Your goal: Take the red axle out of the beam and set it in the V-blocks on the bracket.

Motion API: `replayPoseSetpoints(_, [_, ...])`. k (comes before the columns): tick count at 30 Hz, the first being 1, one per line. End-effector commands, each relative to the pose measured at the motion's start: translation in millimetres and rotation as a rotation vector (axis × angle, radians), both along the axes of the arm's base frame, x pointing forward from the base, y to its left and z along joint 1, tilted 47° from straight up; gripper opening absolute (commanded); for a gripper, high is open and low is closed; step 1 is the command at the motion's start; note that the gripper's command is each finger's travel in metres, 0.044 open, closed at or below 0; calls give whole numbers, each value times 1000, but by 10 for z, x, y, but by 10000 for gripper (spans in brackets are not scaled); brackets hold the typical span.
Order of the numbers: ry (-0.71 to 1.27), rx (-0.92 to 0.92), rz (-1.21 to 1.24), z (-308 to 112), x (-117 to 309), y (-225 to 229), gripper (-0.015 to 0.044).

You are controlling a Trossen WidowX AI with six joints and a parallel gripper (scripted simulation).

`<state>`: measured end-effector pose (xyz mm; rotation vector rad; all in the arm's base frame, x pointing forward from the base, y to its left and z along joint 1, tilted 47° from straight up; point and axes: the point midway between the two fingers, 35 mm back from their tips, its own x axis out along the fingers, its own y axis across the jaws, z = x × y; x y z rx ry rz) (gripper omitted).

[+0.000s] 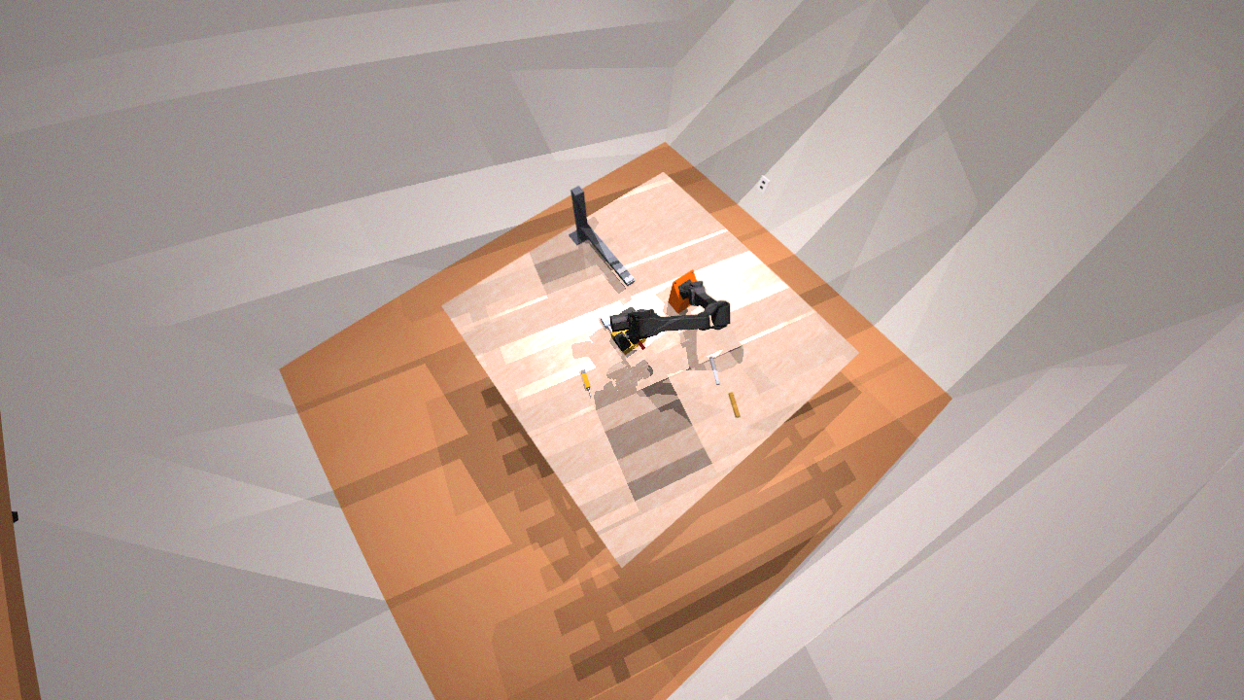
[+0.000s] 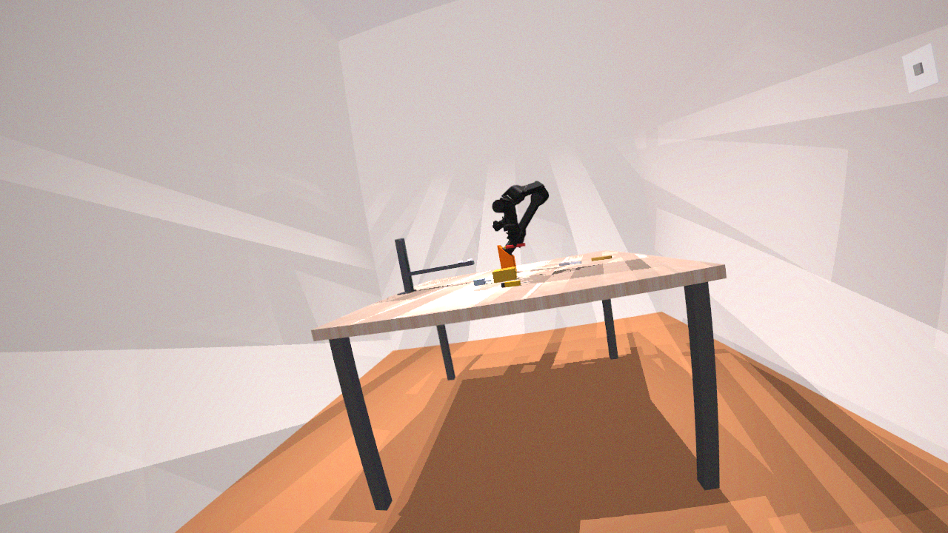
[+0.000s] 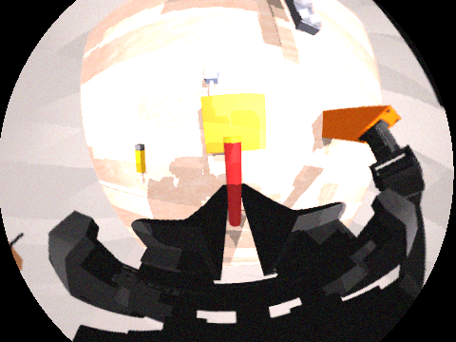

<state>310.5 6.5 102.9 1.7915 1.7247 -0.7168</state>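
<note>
My gripper (image 2: 512, 245) (image 3: 234, 188) is shut on the red axle (image 2: 520, 245) (image 3: 233, 161) (image 1: 641, 345), gripping it across its lower part in the wrist view; its far end is yellow. The axle is held up in the air, clear of the table top. The yellow block (image 2: 504, 275) (image 3: 237, 114), which looks like the beam, sits on the table below and beyond the axle, and the axle is outside it. In the top view the arm partly hides the block. The dark grey bracket (image 1: 603, 250) (image 2: 403, 265) (image 3: 310, 29) has a post and a long arm; small pale parts at its end look like the V-blocks. They hold nothing that I can make out.
A small blue-grey piece (image 1: 604, 324) (image 2: 479, 282) (image 3: 211, 77) lies by the yellow block. A yellow-handled tool (image 1: 586, 380) (image 3: 141, 159) lies nearby. A pale rod (image 1: 714, 369) and a tan bar (image 1: 735, 404) (image 2: 601, 257) lie farther off. My orange base (image 1: 679, 294) (image 3: 349, 123) stands near the bracket's free end.
</note>
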Motion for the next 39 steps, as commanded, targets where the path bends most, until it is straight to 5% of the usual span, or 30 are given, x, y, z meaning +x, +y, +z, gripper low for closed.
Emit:
replayPoseSetpoints(1, [-3, -24, -7, -227, -5, -299, 0])
replayPoseSetpoints(22, [10, -59, -5, -1290, -553, -1457, 0])
replayPoseSetpoints(39, [-2, -1, 18, -2065, -1414, -1918, 0])
